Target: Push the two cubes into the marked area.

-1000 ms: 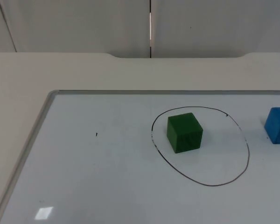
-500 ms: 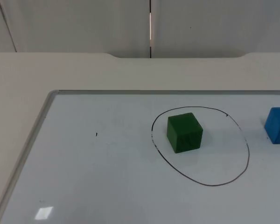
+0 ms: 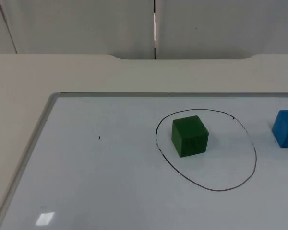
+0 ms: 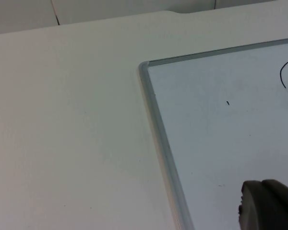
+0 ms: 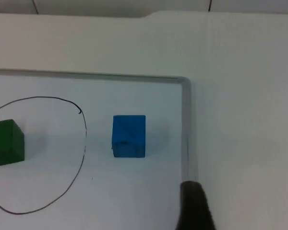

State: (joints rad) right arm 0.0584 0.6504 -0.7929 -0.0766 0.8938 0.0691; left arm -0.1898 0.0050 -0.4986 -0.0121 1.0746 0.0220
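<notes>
Top view: green cube [image 3: 189,136] sits inside the marked area [image 3: 253,158], toward its far-left part, clear of the drawn line. Blue cube [image 3: 285,128] is outside the line, on the whiteboard [image 3: 86,182]. Judged half done: one cube in, one left to push.

Right wrist view: a fingertip of the right gripper [image 5: 196,207] hangs over the whiteboard's edge; blue cube [image 5: 129,135] lies ahead of it and a little inward, apart, with the line between it and the green cube [image 5: 7,143]. Contact: none.

Left wrist view: left gripper [image 4: 269,205] waits over the whiteboard near its frame, touching nothing. Opening of either pincer: left shut, right cannot tell.
</notes>
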